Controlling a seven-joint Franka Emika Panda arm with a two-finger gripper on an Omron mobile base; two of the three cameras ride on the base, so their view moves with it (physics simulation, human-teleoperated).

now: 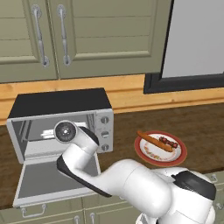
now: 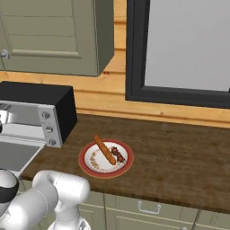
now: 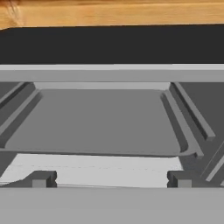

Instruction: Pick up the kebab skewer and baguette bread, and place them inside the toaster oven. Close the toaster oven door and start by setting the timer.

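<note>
Hand view: I look straight into the toaster oven (image 3: pixel 109 118); my gripper (image 3: pixel 111 180) has its fingers (image 3: pixel 41 179) spread wide, holding nothing.
Door: the toaster oven door (image 1: pixel 33 181) lies flat open.
Food: the baguette bread (image 2: pixel 104 150) and the kebab skewer (image 2: pixel 118 154) lie side by side on the red plate (image 2: pixel 87 168), right of the oven.

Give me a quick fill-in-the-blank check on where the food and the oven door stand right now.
1. The toaster oven door is folded ____.
2. The baguette bread and the kebab skewer lie on a red-rimmed ____.
3. That dish sits on the counter to the ____ of the toaster oven.
4. The end effector is ____.

Missing words: down (open); plate; right; open
</note>
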